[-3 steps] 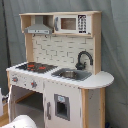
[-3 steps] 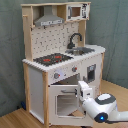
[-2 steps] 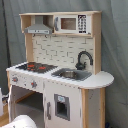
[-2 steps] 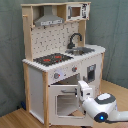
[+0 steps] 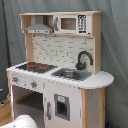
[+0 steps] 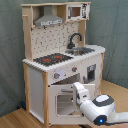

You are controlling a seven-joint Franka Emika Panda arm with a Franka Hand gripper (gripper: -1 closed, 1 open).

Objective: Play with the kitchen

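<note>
The kitchen [image 5: 60, 55] is a tall white and pale-wood toy with a black-red hob [image 5: 36, 66], a black faucet [image 5: 82, 59], a sink [image 5: 70, 74], a grey hood [image 5: 39, 27] and a small microwave [image 5: 70, 23]. In the second exterior view the kitchen [image 6: 55, 45] has its oven door [image 6: 62, 102] swung partly open below the knobs [image 6: 56, 76]. My gripper [image 6: 80, 91] reaches up to the door's upper right edge from the white arm [image 6: 97, 107]. In the first exterior view only a white part of the arm [image 5: 22, 121] shows at the bottom left.
A grey curtain [image 5: 115, 40] hangs behind the kitchen. The kitchen stands on a pale wooden floor [image 6: 20, 117]. A closed white cupboard door [image 5: 61, 105] is under the sink.
About the same part of the white arm still shows in the first exterior view's bottom left. The oven door and the arm look almost unchanged in the second exterior view.
</note>
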